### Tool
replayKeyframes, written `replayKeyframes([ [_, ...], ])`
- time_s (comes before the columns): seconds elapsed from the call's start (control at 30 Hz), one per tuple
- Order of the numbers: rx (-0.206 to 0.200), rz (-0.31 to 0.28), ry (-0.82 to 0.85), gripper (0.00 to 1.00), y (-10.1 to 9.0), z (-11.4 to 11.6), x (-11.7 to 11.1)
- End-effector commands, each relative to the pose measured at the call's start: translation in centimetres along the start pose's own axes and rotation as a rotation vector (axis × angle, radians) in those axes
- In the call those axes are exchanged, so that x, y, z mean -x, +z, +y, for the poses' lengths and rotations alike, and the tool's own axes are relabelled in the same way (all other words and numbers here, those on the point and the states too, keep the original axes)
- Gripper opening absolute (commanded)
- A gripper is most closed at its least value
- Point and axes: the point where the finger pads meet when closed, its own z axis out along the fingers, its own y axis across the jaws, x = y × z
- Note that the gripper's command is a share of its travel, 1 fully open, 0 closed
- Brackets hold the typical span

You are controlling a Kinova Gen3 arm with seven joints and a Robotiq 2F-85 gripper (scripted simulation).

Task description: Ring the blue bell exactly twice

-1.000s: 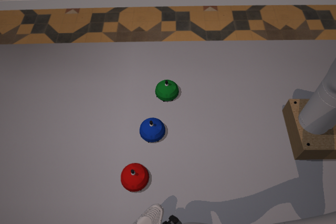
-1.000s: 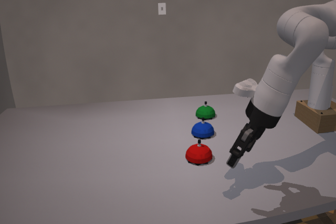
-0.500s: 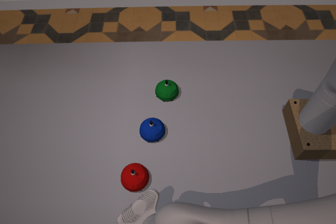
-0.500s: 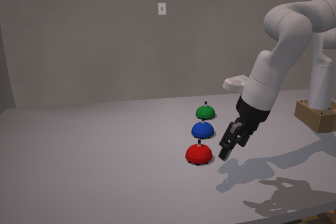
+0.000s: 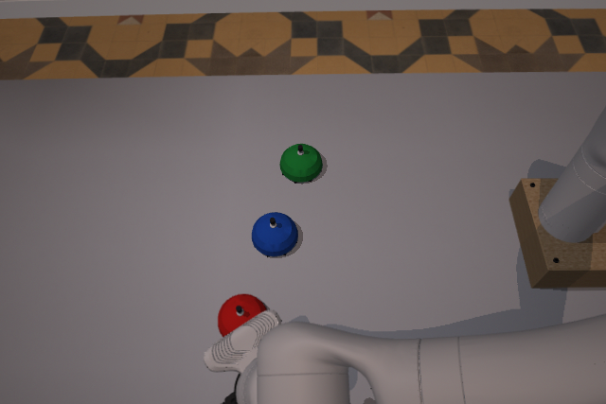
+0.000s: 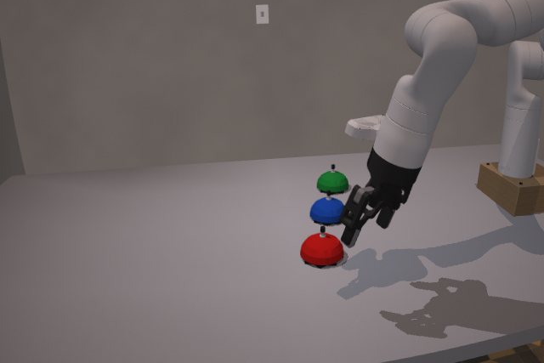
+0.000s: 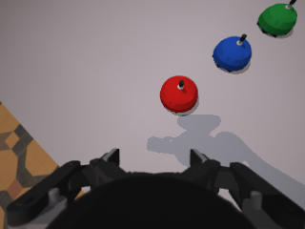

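Observation:
Three bells stand in a row on the grey table. The blue bell (image 5: 275,235) is the middle one, with its small black button (image 5: 272,221) standing up; it also shows in the exterior view (image 6: 326,211) and in the wrist view (image 7: 232,53). The green bell (image 5: 300,163) is behind it and the red bell (image 5: 240,313) in front. My gripper (image 6: 366,229) is open and empty. It hangs tilted in the air just right of the red bell (image 6: 321,249) and touches no bell. In the wrist view my open fingers frame the red bell (image 7: 179,93) ahead.
The arm's forearm (image 5: 391,365) covers the front of the table and part of the red bell in the top view. The wooden mount block (image 5: 558,233) of the arm stands at the right. The table's edge and patterned floor (image 7: 19,157) lie near on the left of the wrist view.

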Motion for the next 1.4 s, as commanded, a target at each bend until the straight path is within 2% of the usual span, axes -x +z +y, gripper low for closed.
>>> replayKeyframes([
  [0.0,0.004,-0.002,0.024,1.00,0.0,0.2,-1.2],
  [0.2,0.004,-0.002,0.024,1.00,0.0,0.2,-1.2],
  [0.23,0.021,-0.016,0.083,1.00,0.4,1.1,-3.2],
  [0.53,0.021,-0.016,0.083,1.00,0.4,1.1,-3.2],
  [0.57,0.038,-0.031,0.140,1.00,0.7,2.0,-5.0],
  [0.83,0.038,-0.031,0.140,1.00,0.7,2.0,-5.0],
  [0.87,0.053,-0.045,0.196,1.00,0.9,2.9,-6.7],
  [1.17,0.053,-0.045,0.196,1.00,0.9,2.9,-6.7],
  [1.2,0.068,-0.059,0.251,1.00,1.2,3.9,-8.3],
  [1.37,0.068,-0.059,0.251,1.00,1.2,3.9,-8.3],
])
